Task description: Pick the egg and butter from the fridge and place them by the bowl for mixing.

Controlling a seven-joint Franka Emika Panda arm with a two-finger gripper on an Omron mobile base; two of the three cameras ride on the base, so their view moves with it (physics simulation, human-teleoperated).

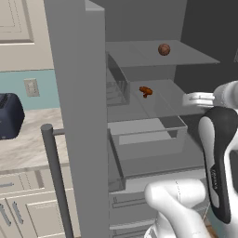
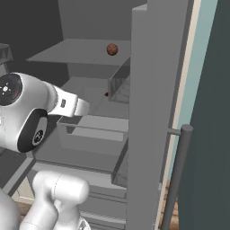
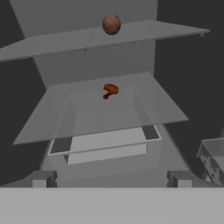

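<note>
A: Grey all round; the fridge [image 1: 79,93] stands open with its door swung aside, and the claw [image 3: 109,177] faces straight into it, jaws spread wide and holding nothing; what goes first?

B: The egg [image 3: 111,24], I'd judge; it sits on the upper shelf [image 3: 144,33], above the claw and well ahead of it, close to the line between the two fingertips [image 3: 40,178].

A: And below that?

B: The middle shelf [image 3: 162,109] lies ahead and below the claw, over a clear drawer [image 3: 105,146] that sits nearest; the orange-brown lumpy item [image 3: 110,90] on that shelf is not the egg, so leave it alone.

A: How to take the egg well?

B: Raise the hand until the fingertips clear the upper shelf's front edge; go in level, one finger either side of the ball; close gently, since a round thing will likely roll or squirt out if pinched off-centre; keep the wrist off the shelf above the drawer.

A: The butter?

B: I cannot find it from here; nor the bowl.
</note>
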